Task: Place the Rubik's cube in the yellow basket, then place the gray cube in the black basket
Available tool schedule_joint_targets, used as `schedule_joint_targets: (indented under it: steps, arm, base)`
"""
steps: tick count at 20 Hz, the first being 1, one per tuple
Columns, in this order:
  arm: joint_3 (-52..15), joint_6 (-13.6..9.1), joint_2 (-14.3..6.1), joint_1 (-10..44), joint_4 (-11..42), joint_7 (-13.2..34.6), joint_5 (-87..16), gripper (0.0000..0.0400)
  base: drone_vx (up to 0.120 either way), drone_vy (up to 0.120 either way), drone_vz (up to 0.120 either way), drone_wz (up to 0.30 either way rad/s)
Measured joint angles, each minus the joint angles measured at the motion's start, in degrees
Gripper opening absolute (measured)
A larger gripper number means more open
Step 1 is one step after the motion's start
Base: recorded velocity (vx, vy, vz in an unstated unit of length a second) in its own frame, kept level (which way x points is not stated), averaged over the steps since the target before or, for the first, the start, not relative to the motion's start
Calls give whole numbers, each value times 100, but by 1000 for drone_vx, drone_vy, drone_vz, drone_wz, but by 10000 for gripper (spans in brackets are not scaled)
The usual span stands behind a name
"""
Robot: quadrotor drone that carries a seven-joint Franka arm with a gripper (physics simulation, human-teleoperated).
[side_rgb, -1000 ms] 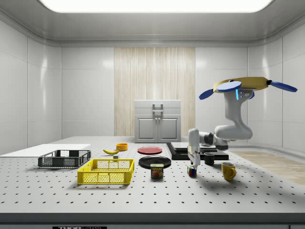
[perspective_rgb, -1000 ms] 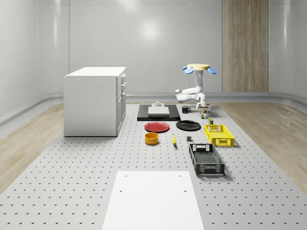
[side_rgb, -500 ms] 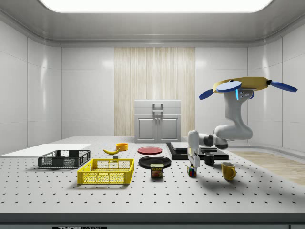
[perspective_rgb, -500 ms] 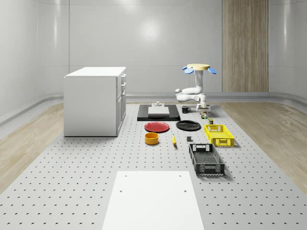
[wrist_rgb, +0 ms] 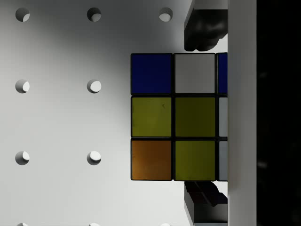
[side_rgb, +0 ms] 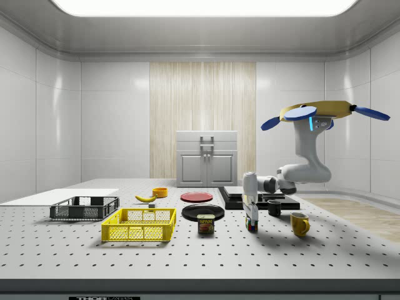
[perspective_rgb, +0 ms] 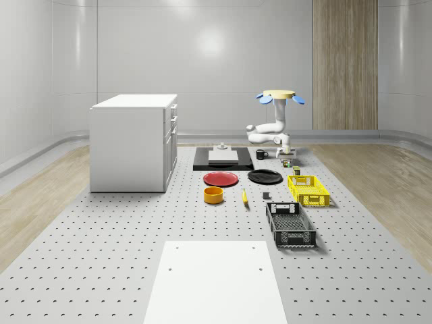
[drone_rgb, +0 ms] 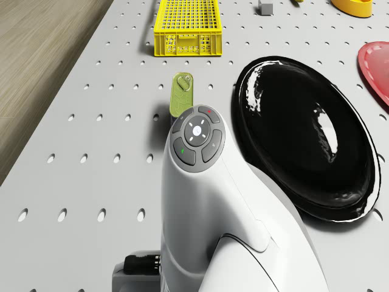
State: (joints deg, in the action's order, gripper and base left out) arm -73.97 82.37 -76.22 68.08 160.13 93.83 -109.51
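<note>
The Rubik's cube (side_rgb: 251, 225) (wrist_rgb: 174, 117) sits on the table at the far right of the whole-scene view (perspective_rgb: 287, 163). My gripper (side_rgb: 251, 219) (wrist_rgb: 204, 117) (perspective_rgb: 287, 160) points straight down over it, open, with one finger close against each of two opposite cube faces. The drone (side_rgb: 319, 111) (perspective_rgb: 279, 95) hovers above the table's far end, beside the black mat. The yellow basket (perspective_rgb: 314, 200) (side_rgb: 139, 232) (drone_rgb: 185, 44) lies nearer the camera than the cube. The black basket (perspective_rgb: 290, 236) (side_rgb: 84, 215) lies nearer still. The small gray cube (perspective_rgb: 266, 196) (drone_rgb: 265, 8) rests beside the yellow basket.
A tin can (side_rgb: 205, 224) (drone_rgb: 182, 94) stands between the cube and the yellow basket. A black plate (drone_rgb: 304, 134) (perspective_rgb: 264, 177), a red plate (perspective_rgb: 221, 179), a black mug (perspective_rgb: 261, 154) and a yellow mug (side_rgb: 299, 224) are close by. A white cabinet (perspective_rgb: 133, 142) stands at the whole-scene view's left.
The arm has lowered the gripper, so the fingers now reach down around the Rubik's cube. The drone holds its place and the cube has not moved.
</note>
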Motion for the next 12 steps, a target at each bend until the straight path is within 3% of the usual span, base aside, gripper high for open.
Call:
schedule_joint_targets:
  steps: [12]
  arm:
    - [35,210,-245,-83,99,24,57,389]
  base:
    - [0,0,0,0]
